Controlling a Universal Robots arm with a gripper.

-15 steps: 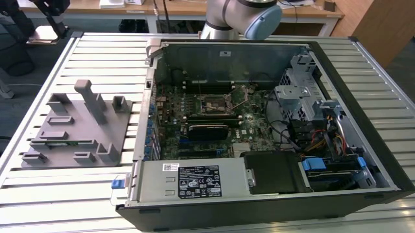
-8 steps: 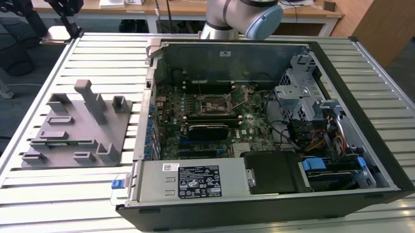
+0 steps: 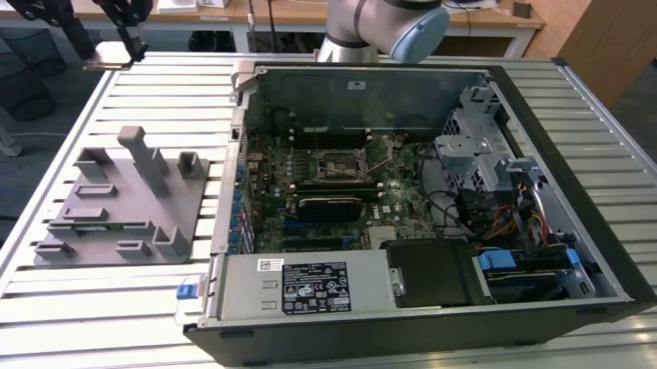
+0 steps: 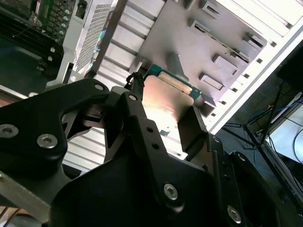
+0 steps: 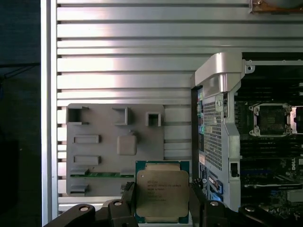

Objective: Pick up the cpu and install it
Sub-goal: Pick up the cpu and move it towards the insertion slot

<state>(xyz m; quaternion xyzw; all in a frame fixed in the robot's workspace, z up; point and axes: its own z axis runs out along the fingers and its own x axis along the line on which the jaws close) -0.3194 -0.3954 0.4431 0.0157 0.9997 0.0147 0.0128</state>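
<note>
exterior view: the tool (image 3: pixel 109 55) hangs over the slatted surface (image 3: pixel 154 100) at the exterior view's far left, well apart from the open computer case (image 3: pixel 411 192).

second wrist view: its fingers (image 4: pixel 189 130) pinch the cpu (image 4: pixel 165 101) by two opposite edges.

first wrist view: the cpu (image 5: pixel 162 191), silver top showing, is held above a corner of the grey fixture plate (image 5: pixel 104 161).

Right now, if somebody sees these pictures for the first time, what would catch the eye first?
In the first wrist view, the cpu, its silver top shining, is held in the gripper, with the grey fixture plate behind it. Next, in the exterior view, comes the open computer case, with the empty socket on its motherboard.
</note>
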